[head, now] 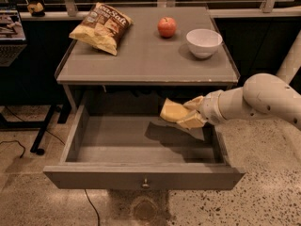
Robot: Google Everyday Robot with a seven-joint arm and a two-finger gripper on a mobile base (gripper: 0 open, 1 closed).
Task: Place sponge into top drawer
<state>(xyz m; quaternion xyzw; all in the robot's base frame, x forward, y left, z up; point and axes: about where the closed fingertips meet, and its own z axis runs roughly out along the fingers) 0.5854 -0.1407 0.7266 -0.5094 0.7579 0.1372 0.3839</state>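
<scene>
The pincer (186,115) at the end of the thick white robot arm (263,100) is closed on the pale yellow soft foam sponge (171,111), with one finger above the block and one under it. It reaches in from the right side, just below the front edge of the grey worktop (141,60) and closer to its front right corner. The sponge hangs in the air above the right half of the wide grey top drawer (141,175), which is pulled fully out, and it does not touch the drawer floor; its shadow lies on the floor under it. The block is probably held this low and tilted so that it passes under the worktop edge and falls only a short way when it is let go. The small round metal knob (145,184) sits in the middle of the front panel. The crinkled yellow-brown chip bag (101,27) at the far left corner, the red apple (166,27) near the far edge and the white ceramic bowl (203,42) toward the far right corner are well apart from the arm. The next step seems to be lowering the sponge further, then the release.
</scene>
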